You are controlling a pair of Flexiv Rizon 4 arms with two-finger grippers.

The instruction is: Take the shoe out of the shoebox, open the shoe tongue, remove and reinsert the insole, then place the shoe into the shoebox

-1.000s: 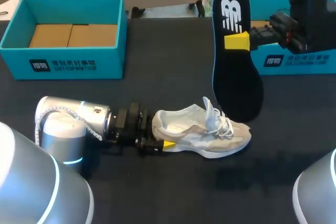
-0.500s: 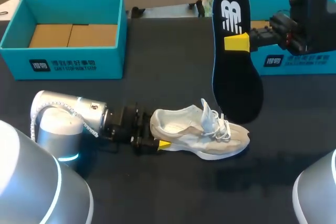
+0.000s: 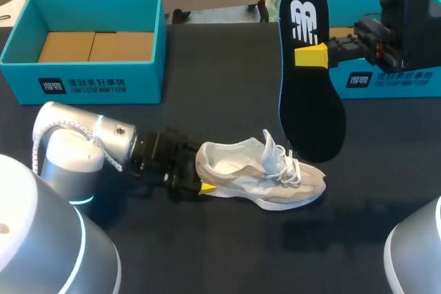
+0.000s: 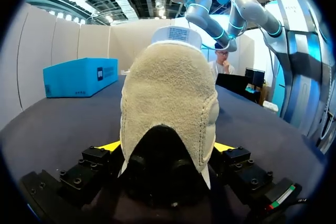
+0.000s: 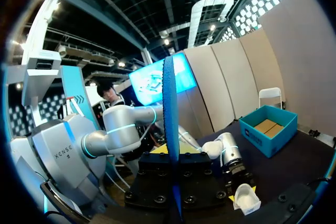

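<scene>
Dark tabletop (image 3: 220, 87), head view: the left gripper (image 3: 201, 186), clamped on the heel of the shoe (image 3: 262, 173), has dragged it a bit leftward. The right gripper (image 3: 311, 55) keeps the insole (image 3: 310, 94) pinched upright beside the far shoebox (image 3: 400, 80). Reinsertion looks next. Left wrist view adds both yellow tips hugging the heel. Right wrist view shows the insole edge-on between its fingers.

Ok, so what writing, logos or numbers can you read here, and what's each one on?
On the left shoebox front: white logo block and two small lines, too small to read surely.
On the right shoebox front: same kind of print, too small.
On the insole in the right claw: a big white logo mark, no words.
On the shoe: small printed lines on the tongue's label, too small to read.
</scene>
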